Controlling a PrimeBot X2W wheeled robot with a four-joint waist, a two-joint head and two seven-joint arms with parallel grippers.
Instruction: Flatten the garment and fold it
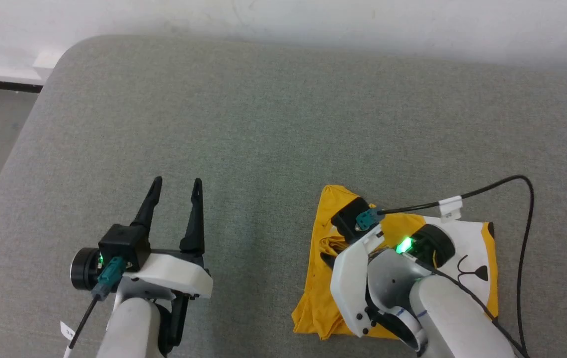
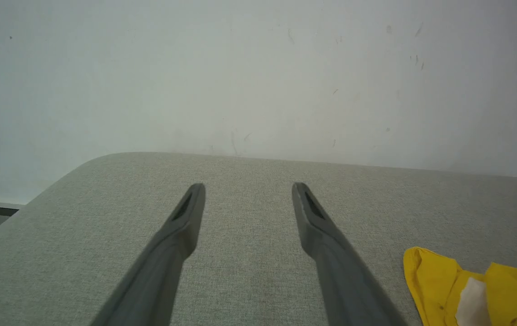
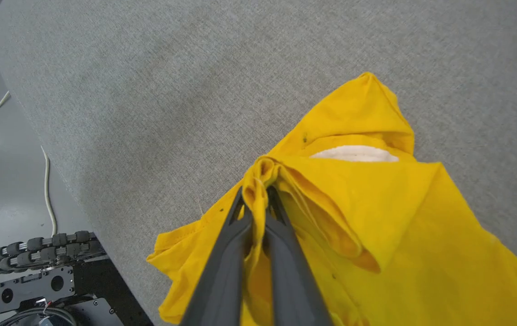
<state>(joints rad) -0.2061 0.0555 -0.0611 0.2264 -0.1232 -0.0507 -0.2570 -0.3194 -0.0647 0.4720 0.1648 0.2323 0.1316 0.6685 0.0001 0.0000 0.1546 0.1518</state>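
Note:
The garment [image 1: 318,298], a bright yellow T-shirt with a white printed patch and black lines, lies bunched at the near right of the grey table [image 1: 263,124]. In the right wrist view my right gripper [image 3: 257,194] is shut on a pinched fold of the garment [image 3: 376,217], lifting the cloth into a ridge. The right arm covers much of the shirt in the head view. My left gripper [image 1: 174,186] hovers open over bare table to the left, nothing between its fingers [image 2: 186,217]. A yellow corner of the garment [image 2: 426,276] shows at the lower right of the left wrist view.
A black cable [image 1: 526,223] loops over the table's right side by the right arm. The table's rounded far-left corner [image 1: 69,49] meets a pale wall. Floor, a white cord [image 3: 47,181] and the robot's dark base [image 3: 45,271] lie beyond the table's edge.

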